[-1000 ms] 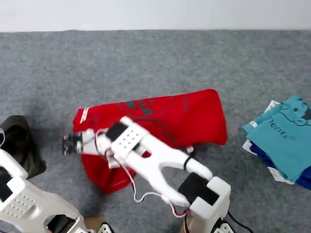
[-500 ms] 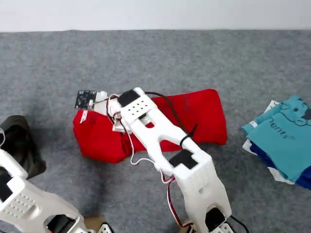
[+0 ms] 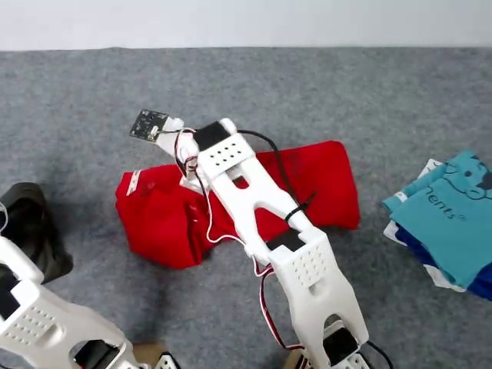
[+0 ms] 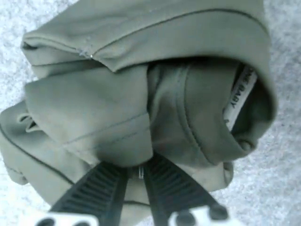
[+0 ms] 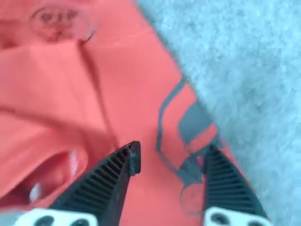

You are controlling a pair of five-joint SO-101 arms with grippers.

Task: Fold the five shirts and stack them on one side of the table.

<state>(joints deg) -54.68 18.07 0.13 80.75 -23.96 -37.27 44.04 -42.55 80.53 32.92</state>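
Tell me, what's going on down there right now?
Right gripper open over red shirt. Left gripper shut on olive shirt. Folded stack lies apart, out of the way.

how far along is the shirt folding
Done: a teal shirt lies folded on a blue shirt at the table's side. In hand: the red shirt, partly folded, under the open right gripper; the left gripper is shut on the olive shirt. Left: finishing and stacking those two.

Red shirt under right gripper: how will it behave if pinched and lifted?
Likely floppy: the red shirt lies in soft creased folds, so a lifted edge would probably drape and unfold. Probably light, thin cloth flat on the table. The open right gripper may pinch several layers.
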